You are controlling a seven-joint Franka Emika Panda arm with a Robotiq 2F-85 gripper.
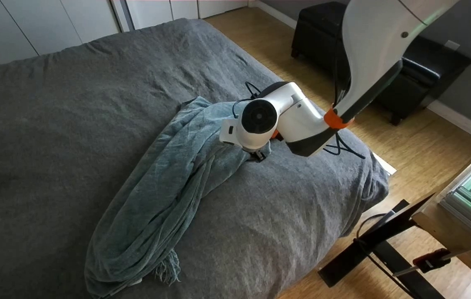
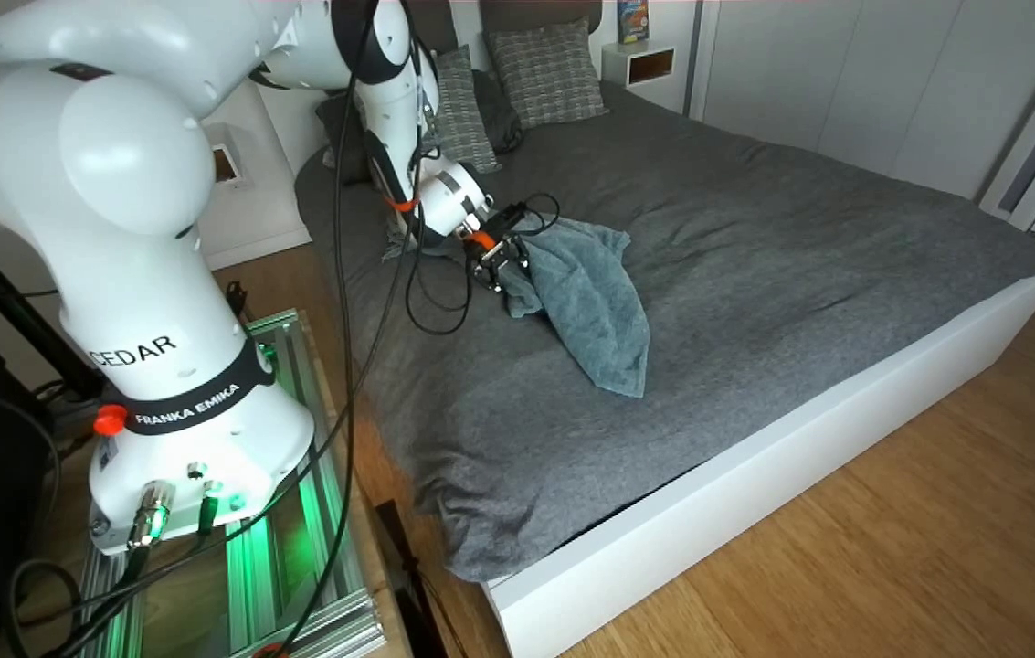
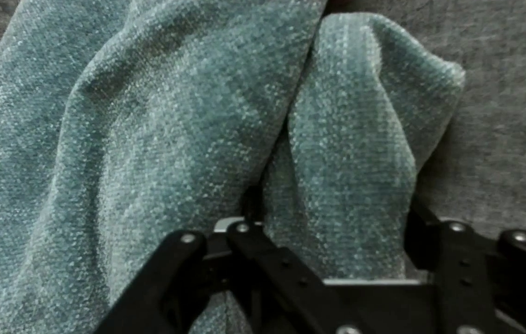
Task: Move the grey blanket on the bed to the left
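Observation:
The grey blanket [image 1: 152,203] is a rumpled teal-grey throw lying in a long diagonal heap on the dark charcoal bed [image 1: 73,120]. Its fringed end lies at the near end in that exterior view. The blanket [image 2: 595,297] and bed [image 2: 755,265] also show in an exterior view, with part of the blanket hidden behind the arm. My gripper [image 2: 501,265] is down at the blanket's edge; it shows partly in an exterior view [image 1: 259,156]. In the wrist view the gripper [image 3: 332,211] has its fingers wide apart, with a fold of the blanket [image 3: 351,139] between them.
Patterned pillows [image 2: 544,73] lie at the head of the bed. A white bed frame edge [image 2: 782,457] runs along the foot. A black bench [image 1: 422,66] stands on the floor. Cables [image 2: 343,274] hang from the arm near the bed's side.

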